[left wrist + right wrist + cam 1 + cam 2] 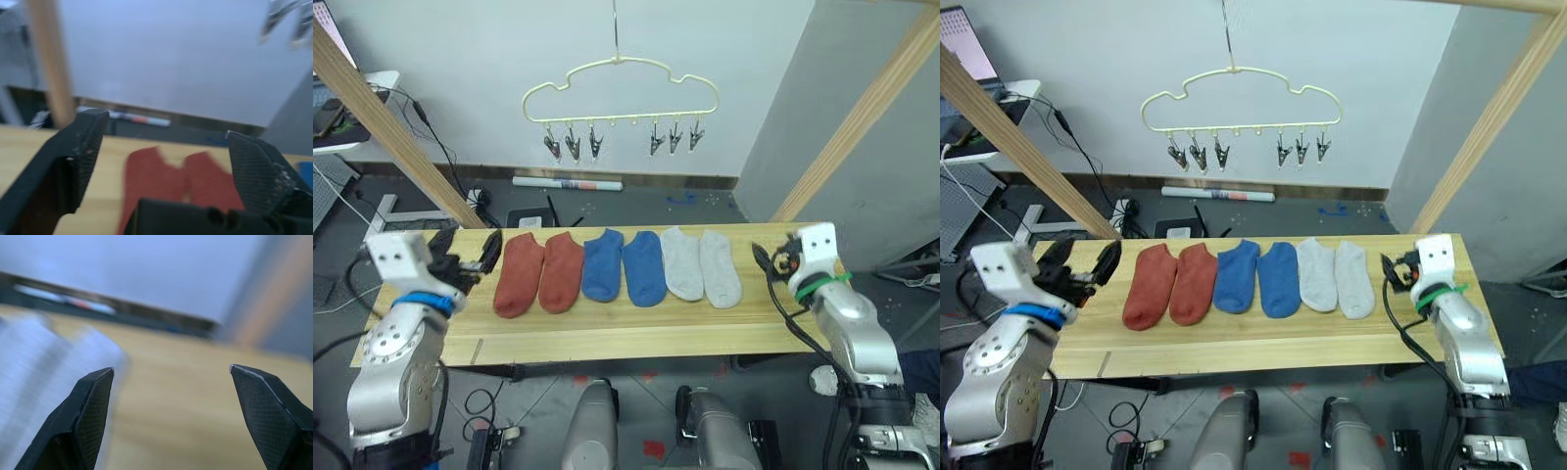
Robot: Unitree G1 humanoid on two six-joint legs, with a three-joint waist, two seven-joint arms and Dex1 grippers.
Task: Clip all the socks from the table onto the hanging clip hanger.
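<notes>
Left eye view shows us six socks [619, 267] flat on the table [607, 333], below the clip hanger [620, 88]. Both the left gripper [166, 137] and right gripper [171, 369] gape empty. We judge the socks light and limp, best pinched at the cuff.

The left arm reaches forward at the robot's left side, its left gripper [470, 254] level and empty with the two black fingers [80, 152] spread wide apart. The right arm is bent at the right side, its right gripper [171, 369] likewise empty, fingers spread wide.
</notes>
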